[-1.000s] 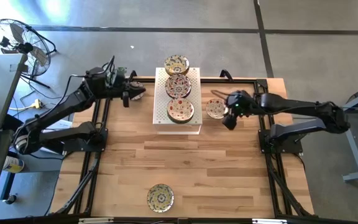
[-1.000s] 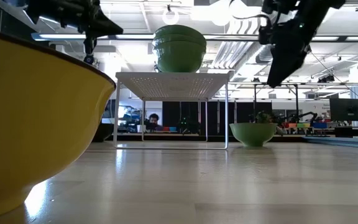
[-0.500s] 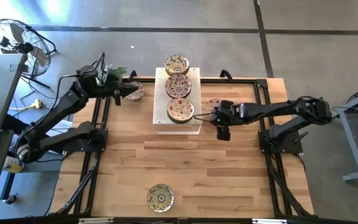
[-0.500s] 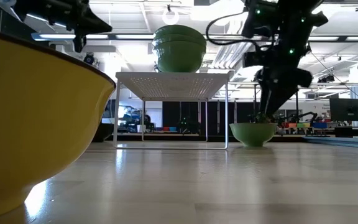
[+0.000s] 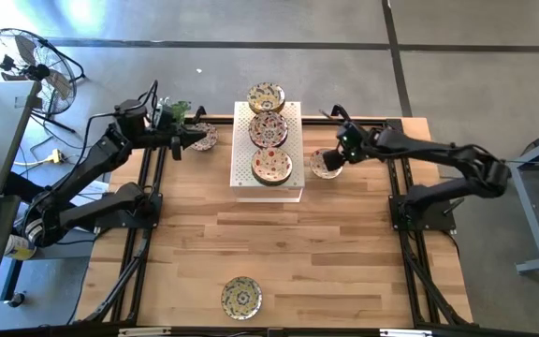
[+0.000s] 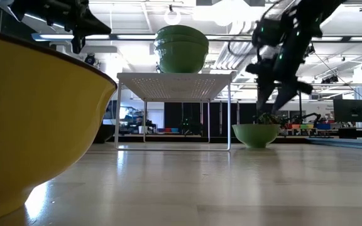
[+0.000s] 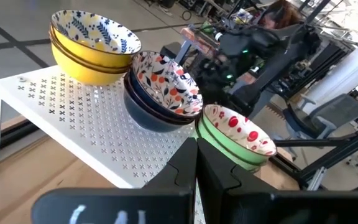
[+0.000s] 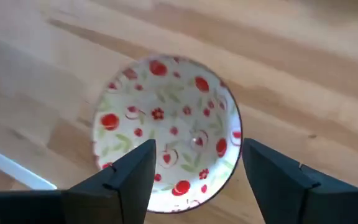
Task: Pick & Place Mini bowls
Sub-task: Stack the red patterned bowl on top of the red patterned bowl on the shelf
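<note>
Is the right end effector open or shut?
Open. The right end effector has its fingers spread wide above the red-flowered mini bowl, not gripping.

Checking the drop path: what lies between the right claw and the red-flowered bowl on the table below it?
Nothing: in the right wrist view the open right claw looks straight down on the red-flowered bowl, with only air between.

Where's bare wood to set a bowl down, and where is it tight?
Free: the wide wooden table between the white rack and the lone bowl at the near edge, and either side of that bowl. Crowded: the rack, carrying three bowl stacks, and the gap beside it where the right gripper hovers over a red-flowered bowl.
</note>
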Motion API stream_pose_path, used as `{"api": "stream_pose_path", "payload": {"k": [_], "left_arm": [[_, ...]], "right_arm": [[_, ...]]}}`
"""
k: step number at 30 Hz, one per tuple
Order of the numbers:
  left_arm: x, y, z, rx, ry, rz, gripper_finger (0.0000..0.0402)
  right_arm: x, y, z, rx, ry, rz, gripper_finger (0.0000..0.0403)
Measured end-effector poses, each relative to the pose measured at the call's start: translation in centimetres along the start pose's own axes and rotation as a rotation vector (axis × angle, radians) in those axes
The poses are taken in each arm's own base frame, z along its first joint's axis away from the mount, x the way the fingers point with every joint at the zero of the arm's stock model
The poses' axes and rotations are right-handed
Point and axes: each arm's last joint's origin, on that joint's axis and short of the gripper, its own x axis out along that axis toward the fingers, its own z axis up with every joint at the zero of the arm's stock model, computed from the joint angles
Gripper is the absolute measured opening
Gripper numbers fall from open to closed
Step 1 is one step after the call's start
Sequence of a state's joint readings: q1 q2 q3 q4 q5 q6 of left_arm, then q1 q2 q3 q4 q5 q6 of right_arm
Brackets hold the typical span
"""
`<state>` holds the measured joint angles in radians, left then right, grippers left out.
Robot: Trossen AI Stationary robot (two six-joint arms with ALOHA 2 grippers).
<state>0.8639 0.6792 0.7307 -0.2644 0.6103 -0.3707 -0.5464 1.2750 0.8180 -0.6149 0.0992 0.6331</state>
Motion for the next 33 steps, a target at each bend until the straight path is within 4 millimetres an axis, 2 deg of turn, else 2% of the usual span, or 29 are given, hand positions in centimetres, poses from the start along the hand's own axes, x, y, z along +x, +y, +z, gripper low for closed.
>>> {"api": "stream_pose_path", "payload": {"k": [5, 8, 12, 20, 22, 27, 33], "left_arm": [[-0.2, -0.1, 0.0, 0.014, -0.014, 0.014, 0.0000], [-0.4, -0.2, 0.1, 0.037, -0.026, 0.026, 0.0000], [-0.2, -0.1, 0.1, 0.041, -0.022, 0.031, 0.0000], [-0.2, 0.0, 0.2, 0.067, -0.044, 0.055, 0.0000], [-0.2, -0.1, 0.3, 0.072, -0.051, 0.052, 0.0000], [-0.2, -0.1, 0.3, 0.074, -0.053, 0.051, 0.0000], [-0.4, -0.2, 0.4, 0.081, -0.062, 0.049, 0.0000]], "right_arm": [[2.7, -2.0, -0.3, 0.082, 0.097, -0.028, 0.0224], [3.9, -2.5, -0.8, 0.131, 0.139, 0.007, 0.0207], [4.6, -2.7, -1.0, 0.190, 0.104, 0.037, 0.0156], [5.5, -3.2, -2.2, 0.295, 0.121, 0.070, 0.0017], [5.6, -3.1, -2.3, 0.308, 0.133, 0.098, 0.0009], [4.1, -2.7, -1.6, 0.330, 0.152, 0.134, 0.0016], [-1.4, -2.3, -0.2, 0.313, 0.125, 0.096, 0.0010]]}}
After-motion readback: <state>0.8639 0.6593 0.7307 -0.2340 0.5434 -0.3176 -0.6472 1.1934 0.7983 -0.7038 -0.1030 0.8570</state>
